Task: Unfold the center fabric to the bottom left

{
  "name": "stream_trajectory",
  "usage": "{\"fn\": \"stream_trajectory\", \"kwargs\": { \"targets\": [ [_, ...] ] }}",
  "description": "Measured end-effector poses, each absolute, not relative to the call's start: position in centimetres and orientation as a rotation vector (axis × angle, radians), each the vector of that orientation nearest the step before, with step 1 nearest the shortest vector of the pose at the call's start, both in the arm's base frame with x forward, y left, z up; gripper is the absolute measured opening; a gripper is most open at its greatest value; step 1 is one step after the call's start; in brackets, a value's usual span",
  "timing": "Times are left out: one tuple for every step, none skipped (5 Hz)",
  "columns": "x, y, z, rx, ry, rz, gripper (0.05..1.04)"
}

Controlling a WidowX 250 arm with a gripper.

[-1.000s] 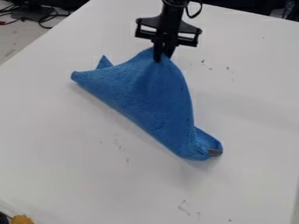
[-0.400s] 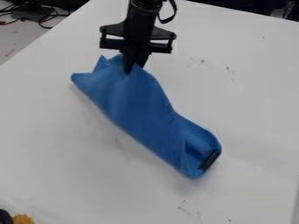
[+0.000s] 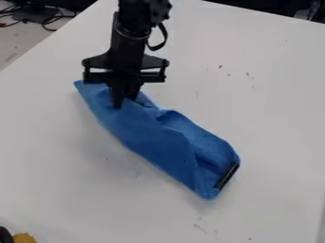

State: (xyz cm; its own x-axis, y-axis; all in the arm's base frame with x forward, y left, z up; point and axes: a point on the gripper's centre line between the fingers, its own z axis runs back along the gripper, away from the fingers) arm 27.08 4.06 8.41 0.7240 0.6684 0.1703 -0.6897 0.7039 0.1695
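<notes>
Blue fabric (image 3: 149, 137) is found near the centre of the white table (image 3: 76, 190), stretched diagonally from upper left to lower right and creased along its length. Its upper-left part is pinched between the black fingers (image 3: 117, 97), which are pointed downward. A dark strip (image 3: 226, 176) is noted at the fabric's lower-right end. A yellow object (image 3: 24, 238) is seen at bottom left.

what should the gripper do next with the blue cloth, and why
Probably ease the gripper a little farther toward the bottom left, keeping its hold: the blue cloth still lies as a narrow, bunched strip running from upper left to lower right, with the pinched part near its upper-left end and bare table to the bottom left.
</notes>
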Motion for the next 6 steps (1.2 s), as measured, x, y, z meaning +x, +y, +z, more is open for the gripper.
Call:
{"fn": "stream_trajectory", "kwargs": {
  "targets": [
    [25.8, 4.0, 7.7, 0.205, -0.084, 0.797, 0.089],
    [24.5, 4.0, 6.9, 0.186, -0.068, 0.833, 0.087],
    [23.0, 4.3, 6.4, 0.176, -0.068, 0.879, 0.087],
    [21.9, 4.9, 5.9, 0.161, -0.079, 0.926, 0.087],
    [20.8, 5.7, 5.0, 0.129, -0.079, 0.971, 0.087],
    [20.1, 6.4, 4.6, 0.104, -0.084, 0.987, 0.087]
  ]
}}
